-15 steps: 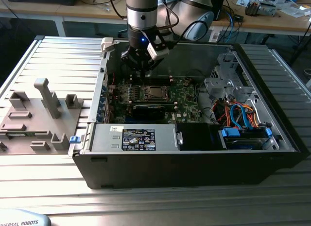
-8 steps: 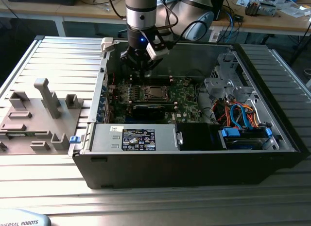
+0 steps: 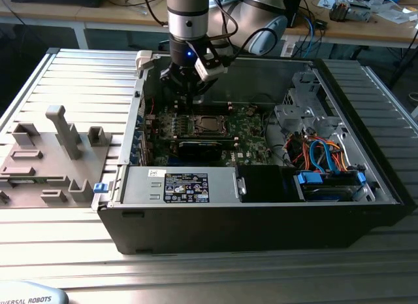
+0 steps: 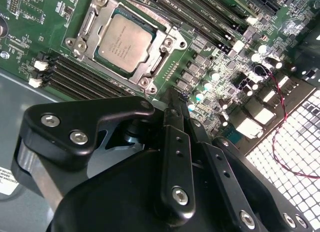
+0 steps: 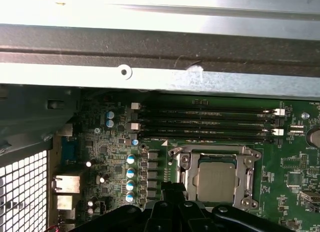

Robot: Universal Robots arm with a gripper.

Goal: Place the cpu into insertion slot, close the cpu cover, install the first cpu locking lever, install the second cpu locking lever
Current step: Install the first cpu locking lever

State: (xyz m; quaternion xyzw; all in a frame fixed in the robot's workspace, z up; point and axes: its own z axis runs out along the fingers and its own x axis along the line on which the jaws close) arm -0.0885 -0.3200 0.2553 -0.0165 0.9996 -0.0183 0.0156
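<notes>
In the exterior view, a grey ribbed fixture tray [image 3: 52, 147] lies at the exterior view's left of the open black computer case [image 3: 261, 232]. The gripper [image 3: 189, 98] hangs over the green motherboard [image 3: 248, 140], fingers pressed together, empty. The dull silver cpu [image 4: 121, 37] sits in the insertion slot [image 4: 150, 77], framed by the metal cpu cover [image 4: 95, 22]; its levers are hard to make out.

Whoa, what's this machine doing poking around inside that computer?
A robot arm's black gripper hangs inside an open black computer case, just above the green motherboard. The small square silver-topped cpu already sits in its metal-rimmed socket, and the thin silver-grey frame cover lies down around it. The gripper holds nothing and sits beside the socket.
</notes>
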